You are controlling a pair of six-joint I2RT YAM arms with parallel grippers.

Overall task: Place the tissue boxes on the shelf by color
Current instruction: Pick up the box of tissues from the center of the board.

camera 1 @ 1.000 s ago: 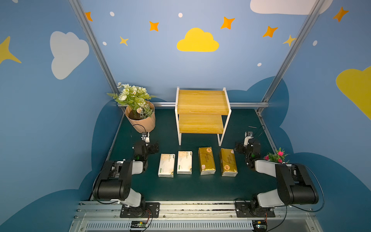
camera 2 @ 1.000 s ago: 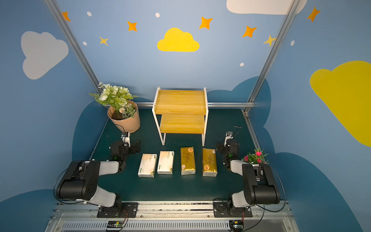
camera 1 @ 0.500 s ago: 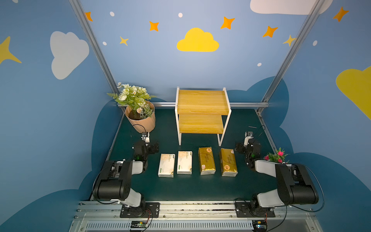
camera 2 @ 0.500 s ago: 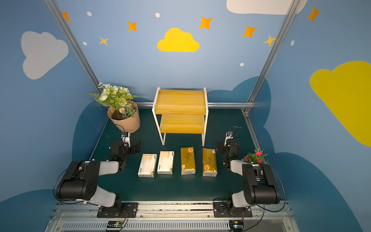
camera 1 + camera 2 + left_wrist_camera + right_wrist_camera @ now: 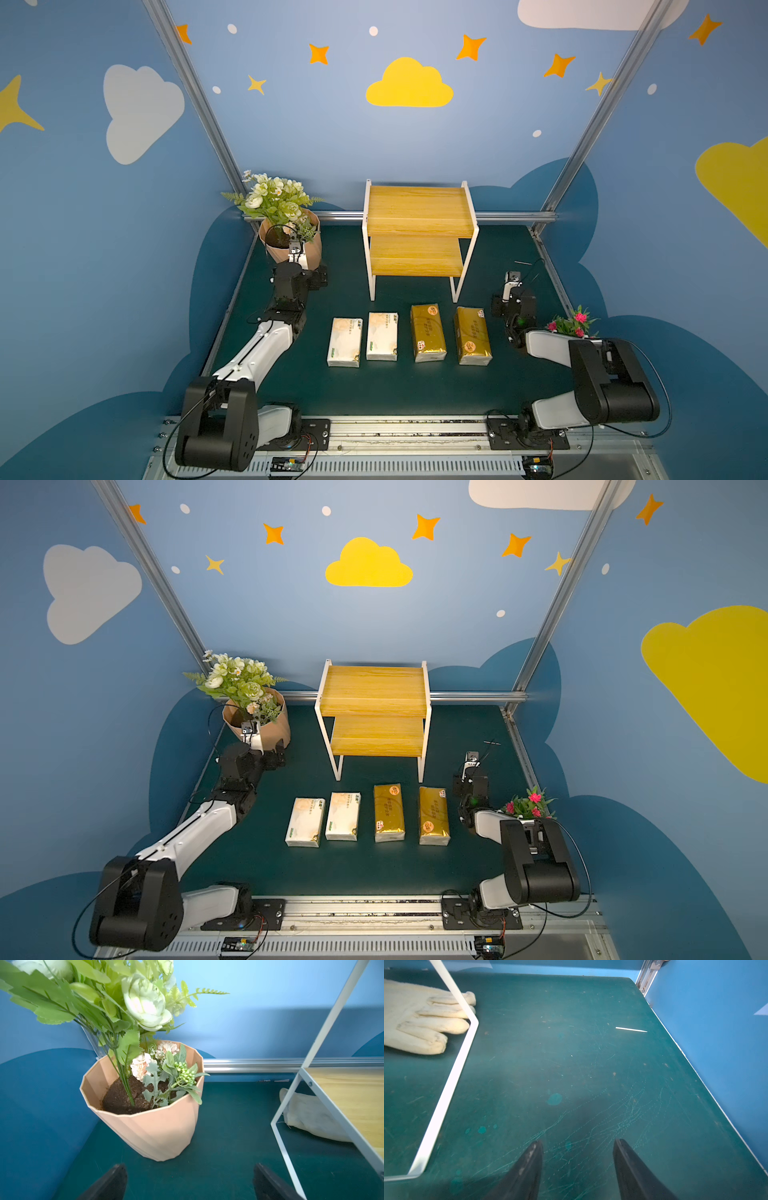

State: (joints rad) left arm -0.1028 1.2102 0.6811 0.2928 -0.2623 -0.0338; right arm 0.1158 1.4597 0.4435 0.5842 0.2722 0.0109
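so nearest gold pack [image 5: 473, 336] sits ~8 o'clock of r gripper [image 5: 577, 1142], long axis 12-6; jaws apart, empty. l gripper [image 5: 189, 1167] farther, also apart.

I see blue walls [image 5: 332, 137] painted with a yellow cloud [image 5: 409, 85], orange stars [image 5: 319, 54] and a white cloud [image 5: 139, 110]. Silver rails [image 5: 197, 108] run up the corners. The mat [image 5: 374, 390] is dark green, scuffed just ahead of the right fingers [image 5: 527, 1167]. A peach pot [image 5: 153, 1126] stands on it just ahead of the left fingers [image 5: 114, 1180]. Light falls evenly.
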